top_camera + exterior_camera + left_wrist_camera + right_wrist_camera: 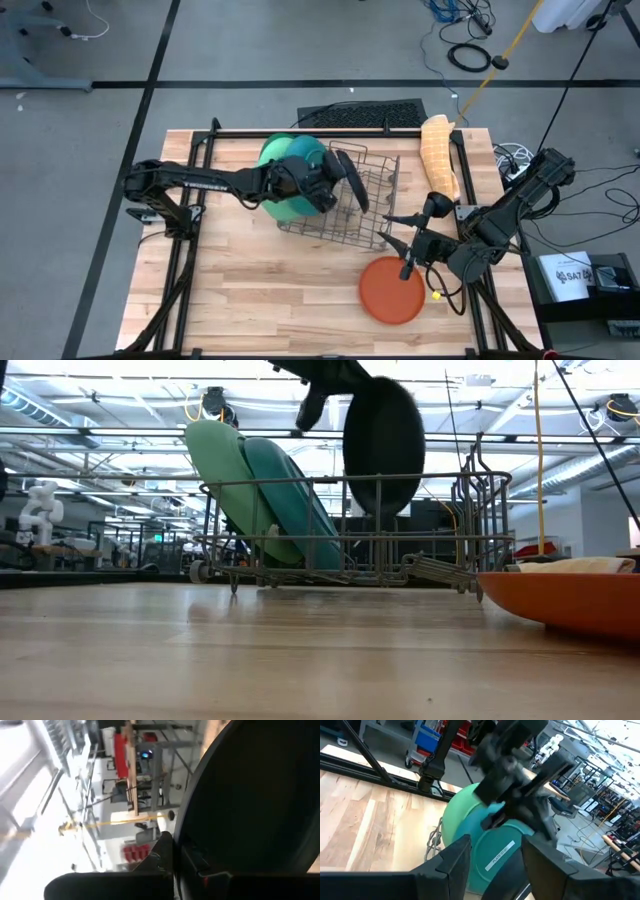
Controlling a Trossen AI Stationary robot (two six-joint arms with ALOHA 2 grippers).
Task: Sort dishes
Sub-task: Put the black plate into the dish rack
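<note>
A grey wire rack (365, 205) stands mid-table. A light-green plate (272, 152) and a teal plate (300, 175) stand on edge in its left end, leaning left (265, 490). My left gripper (335, 185) is shut on a black plate (352, 184) above the rack; the plate also shows in the low view (383, 440). An orange-red plate (392, 290) lies flat on the table near the right front. My right gripper (410, 262) is open at that plate's far rim, pointing toward the rack; nothing is between its fingers (495, 865). My left gripper pinches the black plate's rim (181, 851) between its two fingers, coming from the table's left and from above (315, 400). The plate hangs on edge below the fingers, near upright. Its lower edge (380, 510) dips below the rack's top rail, clear of the rack's floor.
A yellow ribbed object (440, 155) lies at the far right beside the rack. A small yellow tag hangs on my right arm's cable. A dark mat (365, 115) lies at the far edge. Bare wood lies at the near left (250, 300).
</note>
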